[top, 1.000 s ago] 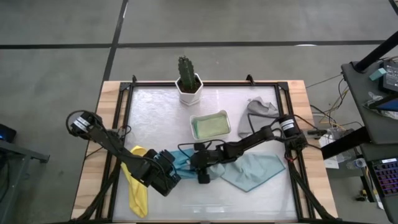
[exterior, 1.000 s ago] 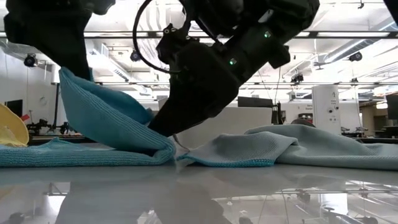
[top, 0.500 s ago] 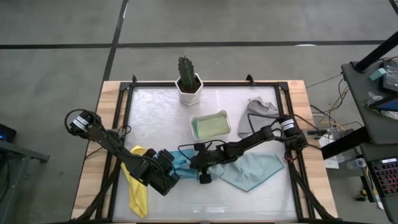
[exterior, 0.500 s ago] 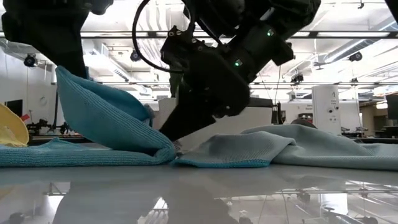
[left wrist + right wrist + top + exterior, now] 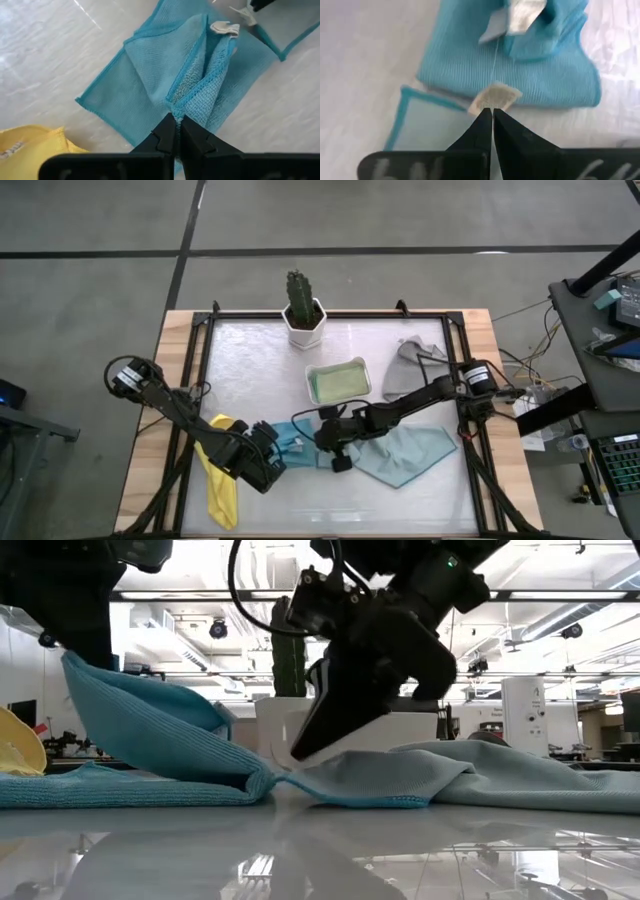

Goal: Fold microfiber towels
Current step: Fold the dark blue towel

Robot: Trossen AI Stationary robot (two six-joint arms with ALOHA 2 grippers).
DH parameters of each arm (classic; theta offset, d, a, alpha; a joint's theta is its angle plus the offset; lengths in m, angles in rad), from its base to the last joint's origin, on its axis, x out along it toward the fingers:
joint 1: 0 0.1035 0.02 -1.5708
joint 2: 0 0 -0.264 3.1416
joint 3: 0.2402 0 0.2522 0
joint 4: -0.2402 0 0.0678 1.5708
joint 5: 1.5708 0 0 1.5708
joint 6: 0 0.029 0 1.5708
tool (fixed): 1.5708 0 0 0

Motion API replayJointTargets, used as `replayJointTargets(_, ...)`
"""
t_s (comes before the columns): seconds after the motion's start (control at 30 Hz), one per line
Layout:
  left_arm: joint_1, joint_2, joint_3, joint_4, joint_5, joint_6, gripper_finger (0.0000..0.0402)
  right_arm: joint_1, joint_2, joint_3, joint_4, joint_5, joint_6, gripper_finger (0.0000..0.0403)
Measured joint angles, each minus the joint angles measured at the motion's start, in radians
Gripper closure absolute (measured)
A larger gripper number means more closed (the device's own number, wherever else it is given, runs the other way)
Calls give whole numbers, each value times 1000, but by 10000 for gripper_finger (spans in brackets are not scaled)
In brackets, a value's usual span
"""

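Note:
The bright blue towel (image 5: pixel 293 442) lies near the table's middle front, partly bunched; it also shows in the low view (image 5: pixel 150 730). My left gripper (image 5: pixel 270 464) is shut on its raised part. The pale teal towel (image 5: pixel 410 450) lies spread to the right of the blue one. My right gripper (image 5: pixel 335 456) is shut at the teal towel's left corner. The yellow towel (image 5: pixel 220 485) lies at the front left, partly under my left arm. The grey towel (image 5: pixel 415 358) lies at the back right. The olive green towel (image 5: pixel 338 383) lies in the white tray. My left gripper pinches a folded edge of the blue towel (image 5: pixel 186 100) between its two shut fingers, with several layers. That part is raised off the table (image 5: pixel 75 670), and the rest of the towel lies on the table. My right gripper pinches a small pale label (image 5: pixel 495 96) at the teal towel's left corner, at its fingertips (image 5: pixel 300 750). The fingers slant down from the table's right. That corner (image 5: pixel 300 778) is lifted a little, and the rest of the towel lies flat.
A potted cactus (image 5: pixel 302 310) stands at the back middle. The white tray (image 5: pixel 362 370) sits in front of it. A black frame (image 5: pixel 200 380) rims the table. Bare table shows at the back left and the front right.
My right gripper has gone up and a little toward the table's right edge, lifting the teal towel's left corner off the table. The raised part of the blue towel in my left gripper has shifted toward the table's left.

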Motion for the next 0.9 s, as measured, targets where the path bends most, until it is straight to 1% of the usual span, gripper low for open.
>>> replayJointTargets(0.2,-1,0,0,3,0,1,402,0,0,-7,8,-2,-31,394)
replayJointTargets(0.23,-1,0,0,2,1,1,401,0,0,-7,-14,-21,-53,394)
replayJointTargets(0.3,-1,0,0,-1,1,1,402,0,2,-9,-89,-92,-108,394)
replayJointTargets(0.37,-1,0,-1,-2,1,1,402,3,16,-11,-160,-112,-114,394)
replayJointTargets(0.43,-1,0,-1,-4,1,1,402,2,27,-11,-222,-117,-102,394)
replayJointTargets(0.6,-1,3,-1,-4,1,1,402,-17,48,-31,-452,-115,-54,394)
replayJointTargets(0.73,-1,3,-1,-4,1,2,402,-39,24,-59,-488,-116,-3,394)
replayJointTargets(0.9,-5,3,-1,-1,5,1,402,-44,-45,-93,-556,-104,51,394)
